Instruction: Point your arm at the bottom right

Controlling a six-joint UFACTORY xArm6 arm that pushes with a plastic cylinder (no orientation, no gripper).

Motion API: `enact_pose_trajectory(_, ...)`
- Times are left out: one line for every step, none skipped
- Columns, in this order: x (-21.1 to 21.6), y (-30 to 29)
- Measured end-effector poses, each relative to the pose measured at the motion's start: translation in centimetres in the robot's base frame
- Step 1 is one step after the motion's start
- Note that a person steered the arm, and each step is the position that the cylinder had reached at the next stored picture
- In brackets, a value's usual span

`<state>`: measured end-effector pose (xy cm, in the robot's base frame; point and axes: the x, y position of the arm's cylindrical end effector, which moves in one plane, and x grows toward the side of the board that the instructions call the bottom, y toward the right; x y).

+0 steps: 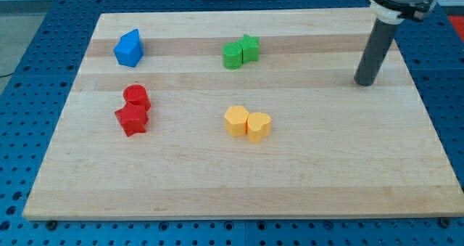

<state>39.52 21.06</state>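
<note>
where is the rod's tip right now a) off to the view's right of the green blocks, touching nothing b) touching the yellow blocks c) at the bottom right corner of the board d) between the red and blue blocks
a: my tip rests on the wooden board near its upper right, well to the view's right of the green blocks, with no block touching it.

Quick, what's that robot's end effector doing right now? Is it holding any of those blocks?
End effector: a plain rod that cannot open or close, holding nothing. My tip rests on the board at the view's upper right, touching no block.
</note>
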Motion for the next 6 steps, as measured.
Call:
enact_pose_trajectory(0.0,0.0)
enact_pose_trajectory(0.1,0.0)
enact_pose_trajectory(3.4,0.0)
enact_pose_trajectory(8.7,0.0)
enact_pose_trajectory(14.6,-1.0)
enact_pose_trajectory(17.3,-4.0)
